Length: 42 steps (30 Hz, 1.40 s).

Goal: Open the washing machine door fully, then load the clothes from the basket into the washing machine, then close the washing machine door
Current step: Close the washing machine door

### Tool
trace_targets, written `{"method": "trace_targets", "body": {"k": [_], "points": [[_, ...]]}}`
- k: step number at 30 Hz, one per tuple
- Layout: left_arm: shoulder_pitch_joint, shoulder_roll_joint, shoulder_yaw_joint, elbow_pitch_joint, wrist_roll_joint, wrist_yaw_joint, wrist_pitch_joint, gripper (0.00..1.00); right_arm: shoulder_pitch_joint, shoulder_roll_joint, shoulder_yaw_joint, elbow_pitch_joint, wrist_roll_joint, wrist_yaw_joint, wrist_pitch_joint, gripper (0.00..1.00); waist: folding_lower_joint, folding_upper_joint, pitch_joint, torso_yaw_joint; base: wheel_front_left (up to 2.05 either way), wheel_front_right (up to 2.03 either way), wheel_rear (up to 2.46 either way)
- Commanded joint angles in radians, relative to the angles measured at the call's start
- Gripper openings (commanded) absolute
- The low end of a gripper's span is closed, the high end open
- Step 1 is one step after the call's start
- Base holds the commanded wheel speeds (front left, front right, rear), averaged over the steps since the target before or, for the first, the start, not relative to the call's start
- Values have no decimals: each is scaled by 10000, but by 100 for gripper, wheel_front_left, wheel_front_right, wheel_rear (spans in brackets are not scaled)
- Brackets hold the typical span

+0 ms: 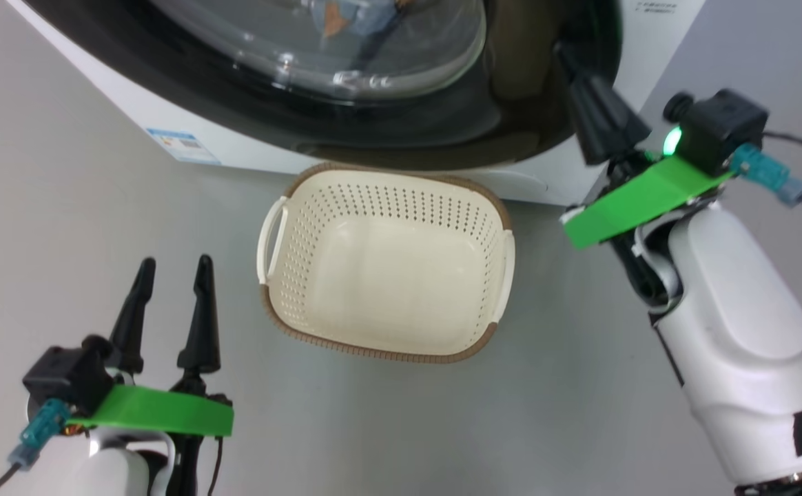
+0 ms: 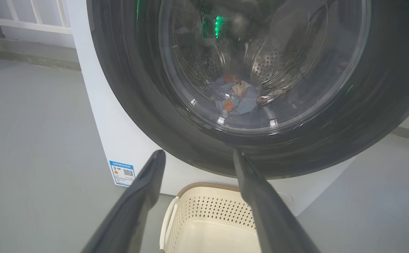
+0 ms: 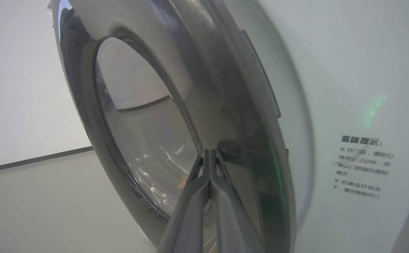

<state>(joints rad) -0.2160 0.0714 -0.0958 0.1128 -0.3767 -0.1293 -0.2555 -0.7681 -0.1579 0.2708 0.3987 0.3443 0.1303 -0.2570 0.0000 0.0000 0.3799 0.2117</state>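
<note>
Right wrist view, washing machine (image 3: 366, 52), notice (image 3: 361, 167) headed 温馨提示

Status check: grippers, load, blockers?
Left gripper open, beside basket. Right gripper shut, tips at door. Basket empty, clothes in drum, door looks closed. No obstruction seen.

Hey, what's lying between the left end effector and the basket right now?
Nothing: the head view shows bare grey floor between the open left end effector and the basket.

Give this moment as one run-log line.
basket: empty; clothes: in drum; washer door: shut or nearly; right claw: shut, at door rim; left claw: open
</note>
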Motion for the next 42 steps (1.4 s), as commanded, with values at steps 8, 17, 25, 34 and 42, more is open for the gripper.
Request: {"method": "trace_targets", "body": {"k": [8, 17, 25, 34, 42], "points": [[-526, 199, 104, -326, -45, -14, -63, 100, -714, 168, -526, -73, -340, 4, -48, 0, 0, 0, 456, 150, 0, 0, 0], [-640, 252, 16, -318, -54, -14, -63, 100, -962, 333, -952, -6, -586, 4, -48, 0, 0, 0, 574, 194, 0, 0, 0], [-639, 306, -11, -205, -72, -14, -63, 100, -945, 338, -914, 31, -661, 4, -48, 0, 0, 0, 510, 236, 0, 0, 0], [-405, 359, 181, -32, -62, -14, -63, 100, -203, 373, -451, -196, -479, 4, -48, 0, 0, 0, 143, 30, 0, 0, 0], [-220, 513, 321, 97, -68, -14, -63, 100, 540, 428, -365, -340, -386, 4, -48, 13, 0, 0, -207, -244, 0, 0, 0]]}}
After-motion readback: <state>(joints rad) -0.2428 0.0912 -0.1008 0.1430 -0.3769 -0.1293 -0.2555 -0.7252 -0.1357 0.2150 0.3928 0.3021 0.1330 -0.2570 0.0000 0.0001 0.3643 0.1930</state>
